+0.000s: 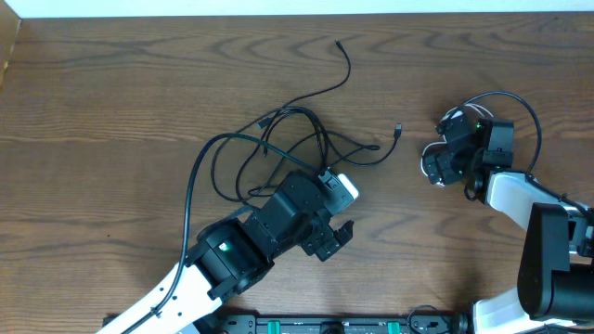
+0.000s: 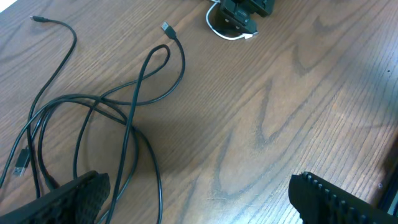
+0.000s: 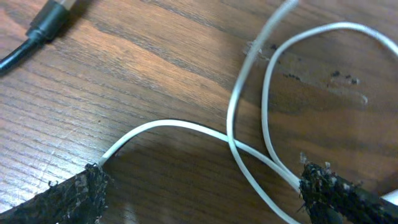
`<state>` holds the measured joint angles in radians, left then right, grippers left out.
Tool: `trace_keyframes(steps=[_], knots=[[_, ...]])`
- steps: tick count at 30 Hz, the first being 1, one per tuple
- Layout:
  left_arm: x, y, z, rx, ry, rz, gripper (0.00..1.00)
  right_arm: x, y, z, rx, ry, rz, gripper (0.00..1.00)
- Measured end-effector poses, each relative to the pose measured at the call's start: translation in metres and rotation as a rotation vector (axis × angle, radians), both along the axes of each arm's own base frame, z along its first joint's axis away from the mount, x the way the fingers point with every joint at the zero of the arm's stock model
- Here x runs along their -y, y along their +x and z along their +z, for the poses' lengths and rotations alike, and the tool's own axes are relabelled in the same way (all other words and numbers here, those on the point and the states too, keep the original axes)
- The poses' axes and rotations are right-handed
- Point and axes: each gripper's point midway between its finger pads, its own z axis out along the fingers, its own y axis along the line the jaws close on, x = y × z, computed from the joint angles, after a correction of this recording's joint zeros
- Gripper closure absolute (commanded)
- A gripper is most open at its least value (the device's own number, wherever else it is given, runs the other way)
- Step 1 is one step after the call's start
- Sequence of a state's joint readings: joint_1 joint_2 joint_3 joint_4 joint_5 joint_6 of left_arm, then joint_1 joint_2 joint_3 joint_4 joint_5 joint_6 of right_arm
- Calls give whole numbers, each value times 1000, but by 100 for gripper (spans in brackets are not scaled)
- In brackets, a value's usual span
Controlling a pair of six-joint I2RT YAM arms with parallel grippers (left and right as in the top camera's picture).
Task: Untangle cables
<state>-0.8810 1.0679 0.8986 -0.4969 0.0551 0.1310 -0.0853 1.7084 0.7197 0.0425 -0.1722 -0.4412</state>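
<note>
Long black cables [image 1: 278,148] lie in a tangle of crossing loops at the table's middle, with plug ends trailing up and right. In the left wrist view the same black cables [image 2: 93,118] fill the left side. My left gripper [image 1: 343,211] hovers just right of the tangle, open and empty [image 2: 199,202]; one strand runs past its left finger [image 2: 68,199]. The short white cable [image 1: 428,168] lies coiled at the right. My right gripper [image 1: 447,160] is low over it, open. White cable loops [image 3: 249,124] cross on the wood between its spread fingers [image 3: 199,196].
A black plug end [image 3: 50,18] lies beyond the white loops. That same plug end [image 1: 397,129] rests between the tangle and the right gripper. The table's far edge [image 1: 297,13] meets a white surface. A rail [image 1: 334,325] runs along the front edge.
</note>
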Motion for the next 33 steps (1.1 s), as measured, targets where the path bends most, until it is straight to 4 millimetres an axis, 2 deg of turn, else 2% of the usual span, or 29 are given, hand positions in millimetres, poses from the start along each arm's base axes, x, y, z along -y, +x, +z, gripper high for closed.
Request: trace_keyframes(steps=[13,19,30,31,33], knots=[[0,0,0,0,0,0,3,-5,15,0,59,-2,60,1],[0,0,0,0,0,0,4,-10,21,-4,62,32,81,19],[0,0,0,0,0,0,4,-12,21,-6,54,59,77,27],[0,0,0,0,0,0,3,-12,21,-6,51,60,76,25],[0,0,0,0,0,0,4,-10,21,-6,49,55,64,12]])
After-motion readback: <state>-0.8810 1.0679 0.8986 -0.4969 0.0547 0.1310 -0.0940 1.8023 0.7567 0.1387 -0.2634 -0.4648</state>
